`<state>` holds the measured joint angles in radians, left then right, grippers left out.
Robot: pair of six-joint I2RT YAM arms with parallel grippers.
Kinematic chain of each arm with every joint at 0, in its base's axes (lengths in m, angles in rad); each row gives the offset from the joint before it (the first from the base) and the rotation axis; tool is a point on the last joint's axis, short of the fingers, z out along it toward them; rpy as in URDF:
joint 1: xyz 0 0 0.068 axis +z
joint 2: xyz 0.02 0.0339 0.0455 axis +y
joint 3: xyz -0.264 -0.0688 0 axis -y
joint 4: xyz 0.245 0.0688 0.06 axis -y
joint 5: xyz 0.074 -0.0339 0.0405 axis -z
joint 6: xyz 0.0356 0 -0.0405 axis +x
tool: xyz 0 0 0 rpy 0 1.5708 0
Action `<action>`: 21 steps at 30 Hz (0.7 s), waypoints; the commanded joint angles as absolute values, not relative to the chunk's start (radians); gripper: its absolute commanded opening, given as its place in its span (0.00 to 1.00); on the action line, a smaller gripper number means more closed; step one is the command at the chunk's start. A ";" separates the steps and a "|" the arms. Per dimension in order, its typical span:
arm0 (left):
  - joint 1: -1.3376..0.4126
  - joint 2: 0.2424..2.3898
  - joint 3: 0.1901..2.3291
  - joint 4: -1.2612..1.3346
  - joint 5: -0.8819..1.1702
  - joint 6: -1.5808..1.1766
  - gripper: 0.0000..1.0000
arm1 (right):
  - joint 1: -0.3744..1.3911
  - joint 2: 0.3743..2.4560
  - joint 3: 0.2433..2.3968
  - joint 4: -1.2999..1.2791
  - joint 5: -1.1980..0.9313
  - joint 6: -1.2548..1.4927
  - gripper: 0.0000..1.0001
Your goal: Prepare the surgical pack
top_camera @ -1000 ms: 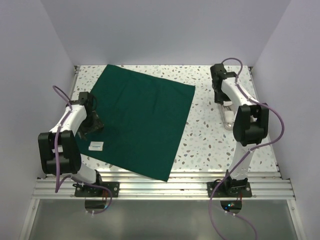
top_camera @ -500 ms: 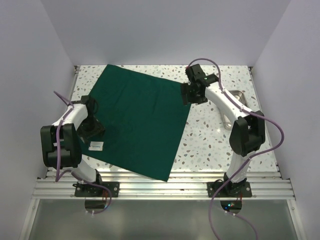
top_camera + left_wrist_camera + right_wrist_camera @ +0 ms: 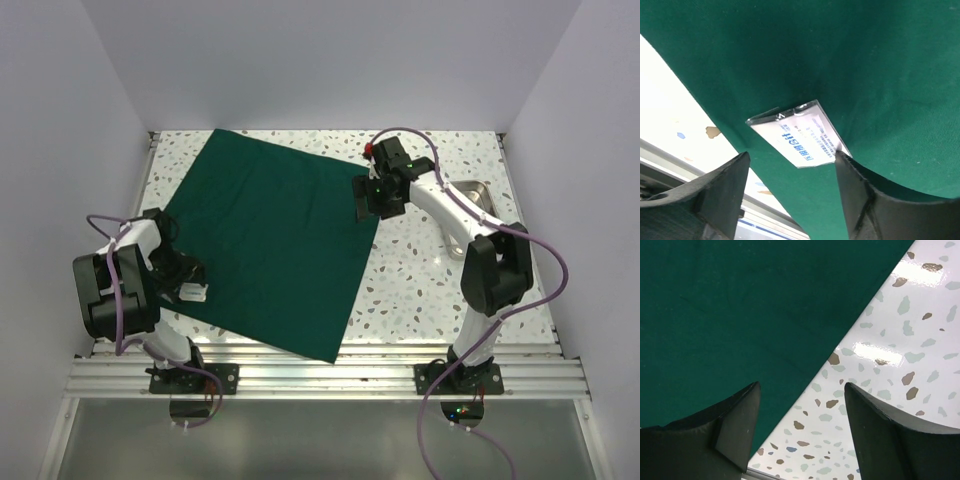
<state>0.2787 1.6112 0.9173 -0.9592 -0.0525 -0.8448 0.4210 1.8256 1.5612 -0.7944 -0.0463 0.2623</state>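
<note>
Green cloth (image 3: 280, 240) lies flat mid-frame as the wrapping base. Left gripper (image 3: 790, 162), fingers apart, straddles the gauze packet (image 3: 795, 135) at lower left, likely to grasp it. Right gripper (image 3: 801, 390), jaws spread and empty, hovers over the cloth's upper-right edge.

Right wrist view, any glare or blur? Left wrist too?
Right wrist: bright glare patches on the glossy table, green cloth matte and sharp; left wrist: white packet in focus, no strong glare, end effector fingers dark and soft-edged.

I see the dark green cloth (image 3: 275, 240) spread flat on the tabletop (image 3: 420, 270); a white labelled packet (image 3: 797, 135) lies near its left edge.
</note>
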 commanded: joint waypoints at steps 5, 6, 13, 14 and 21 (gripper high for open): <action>0.336 1.580 0.881 -0.910 -0.005 -0.884 0.77 | 0.425 1.781 1.552 -0.750 -0.110 0.265 0.72; 0.350 1.569 0.884 -0.914 -0.005 -0.884 0.78 | 0.426 1.782 1.552 -0.749 -0.117 0.265 0.72; 0.373 1.586 0.902 -0.905 0.018 -0.884 0.80 | 0.426 1.793 1.555 -0.747 -0.141 0.268 0.72; 0.373 1.588 0.910 -0.907 0.018 -0.884 0.80 | 0.425 1.790 1.551 -0.742 -0.143 0.268 0.72; 0.379 1.597 0.942 -0.923 0.043 -0.890 0.80 | 0.426 1.782 1.540 -0.736 -0.147 0.265 0.72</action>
